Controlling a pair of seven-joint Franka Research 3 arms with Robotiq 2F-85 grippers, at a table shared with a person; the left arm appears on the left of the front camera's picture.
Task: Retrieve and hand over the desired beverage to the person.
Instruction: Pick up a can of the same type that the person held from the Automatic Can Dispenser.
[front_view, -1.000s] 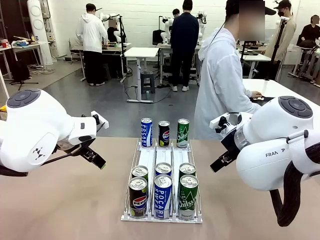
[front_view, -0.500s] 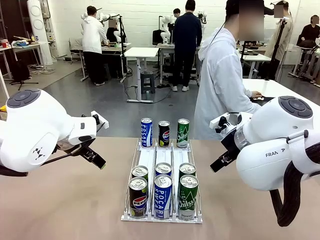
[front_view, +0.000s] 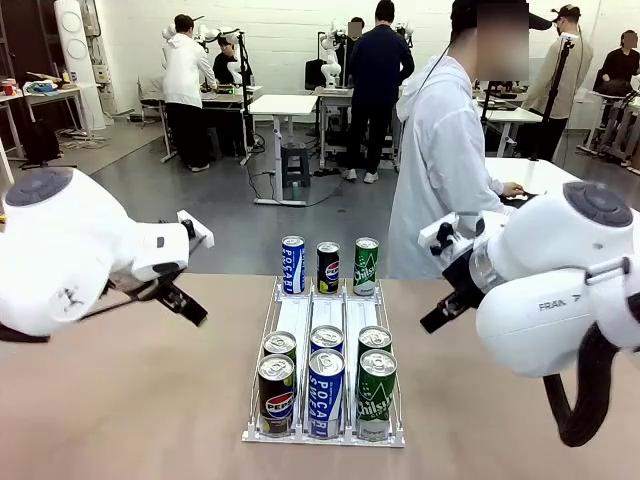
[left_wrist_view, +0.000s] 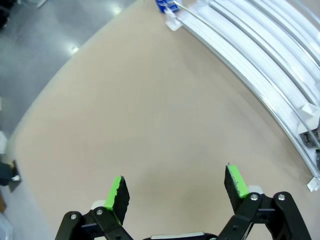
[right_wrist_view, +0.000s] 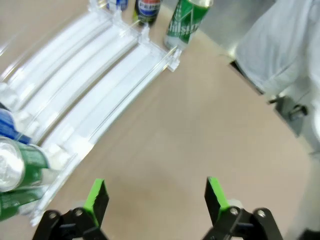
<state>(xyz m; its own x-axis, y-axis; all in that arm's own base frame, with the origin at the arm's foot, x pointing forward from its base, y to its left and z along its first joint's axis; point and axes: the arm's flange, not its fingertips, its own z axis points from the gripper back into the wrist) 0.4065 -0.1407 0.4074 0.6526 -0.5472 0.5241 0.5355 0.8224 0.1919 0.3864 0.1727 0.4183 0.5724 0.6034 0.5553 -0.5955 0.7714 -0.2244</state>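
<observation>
Jaws of left gripper (left_wrist_view: 175, 187) and right gripper (right_wrist_view: 156, 195) are held wide, empty. The cans (front_view: 326, 378) are racked mid table (front_view: 130, 400); person (front_view: 440, 170) is stationed far right. Risk: no choice indicated, so the wrong can could be grabbed.

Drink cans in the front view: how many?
9. Far end of the rack: Pocari Sweat can, Pepsi can, Chilsung can. Near end: back row, front row, three each.
</observation>
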